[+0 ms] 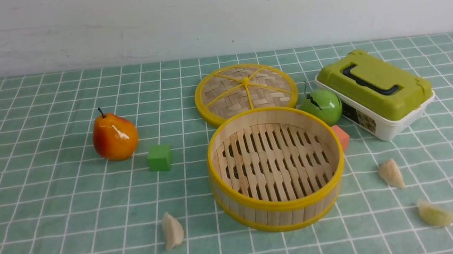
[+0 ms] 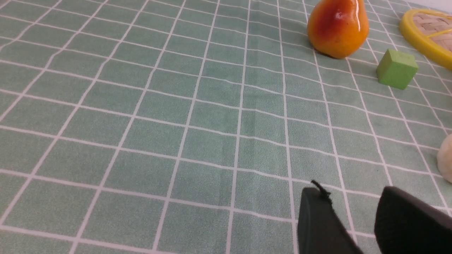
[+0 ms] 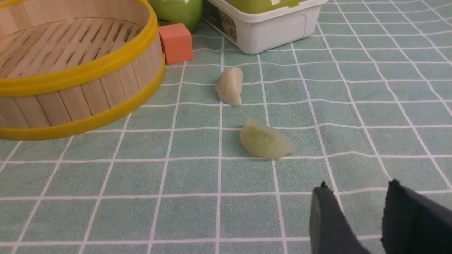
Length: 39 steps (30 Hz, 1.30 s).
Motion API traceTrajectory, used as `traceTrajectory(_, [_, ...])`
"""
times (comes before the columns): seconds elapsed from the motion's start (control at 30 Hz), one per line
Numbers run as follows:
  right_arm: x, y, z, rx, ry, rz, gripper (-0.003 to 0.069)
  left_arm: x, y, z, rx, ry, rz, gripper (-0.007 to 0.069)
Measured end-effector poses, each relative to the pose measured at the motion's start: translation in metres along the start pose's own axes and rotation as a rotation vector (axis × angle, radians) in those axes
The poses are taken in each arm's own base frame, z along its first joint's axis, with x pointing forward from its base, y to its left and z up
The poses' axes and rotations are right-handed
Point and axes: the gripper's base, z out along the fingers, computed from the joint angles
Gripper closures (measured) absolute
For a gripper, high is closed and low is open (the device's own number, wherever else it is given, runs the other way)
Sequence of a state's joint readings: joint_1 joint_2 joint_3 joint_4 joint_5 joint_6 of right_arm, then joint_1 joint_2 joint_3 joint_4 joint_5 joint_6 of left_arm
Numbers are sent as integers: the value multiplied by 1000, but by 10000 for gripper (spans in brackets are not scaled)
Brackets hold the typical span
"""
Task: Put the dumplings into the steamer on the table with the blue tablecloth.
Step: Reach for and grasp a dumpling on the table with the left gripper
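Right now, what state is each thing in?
steamer: upright, uncovered, empty.
steamer lid: off, flat on the cloth behind the steamer.
dumplings: on the cloth, none in the steamer.
green-lidded box: shut.
left claw: open, empty.
right claw: open, empty.

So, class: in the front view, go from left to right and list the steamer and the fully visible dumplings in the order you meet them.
cream dumpling → steamer → pale dumpling → greenish dumpling
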<state>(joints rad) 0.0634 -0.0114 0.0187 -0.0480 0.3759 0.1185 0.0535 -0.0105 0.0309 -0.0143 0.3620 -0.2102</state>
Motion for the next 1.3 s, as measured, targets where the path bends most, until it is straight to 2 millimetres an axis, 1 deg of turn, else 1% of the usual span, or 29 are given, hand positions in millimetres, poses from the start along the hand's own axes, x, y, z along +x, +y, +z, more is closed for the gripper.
traceTrajectory(0.27, [0,-3,0,37,-1,-92,419,0,0,0,0,0,0,386])
traceTrajectory(1.03, [0,-6,0,62,-1,-154,419,0,0,0,0,0,0,386])
traceTrajectory(1.3, [0,-5,0,55,0,-136,419,0,0,0,0,0,0,386])
